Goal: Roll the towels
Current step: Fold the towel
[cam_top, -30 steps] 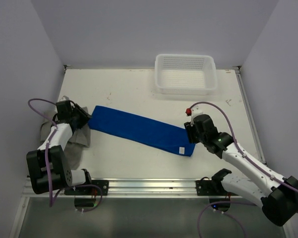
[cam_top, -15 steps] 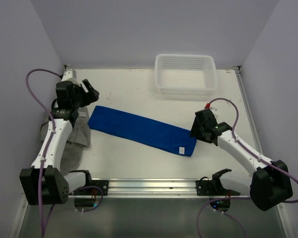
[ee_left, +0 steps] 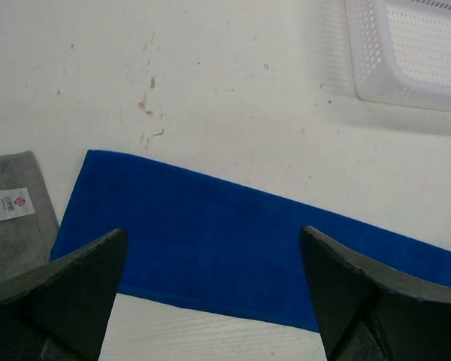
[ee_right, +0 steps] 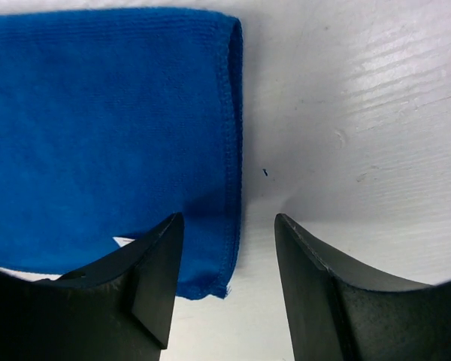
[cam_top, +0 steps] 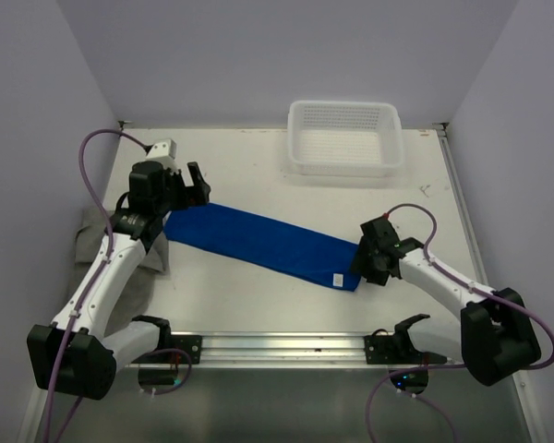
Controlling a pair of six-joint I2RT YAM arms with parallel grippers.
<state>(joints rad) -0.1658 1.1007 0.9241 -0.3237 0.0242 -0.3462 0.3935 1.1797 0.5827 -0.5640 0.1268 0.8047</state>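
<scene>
Though printed, grey towel's (ee_left: 19,241) tag (ee_left: 6,204) is illegible.

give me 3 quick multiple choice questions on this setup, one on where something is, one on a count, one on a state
1. Where is the white perforated basket?
A. at the far edge of the table, right of centre
B. at the near left corner
C. between the arm bases

2. How many towels are in view?
A. one
B. two
C. three

3. What state is the blue towel in?
A. rolled into a tight cylinder
B. lying flat as a long strip
C. crumpled in a heap

Answers:
1 A: in the top view the basket sits against the far edge, well away from the arms.
2 B: there is the blue one and a grey towel at the table's left side.
3 B: both wrist views show it spread flat on the table, with no roll started.
</scene>
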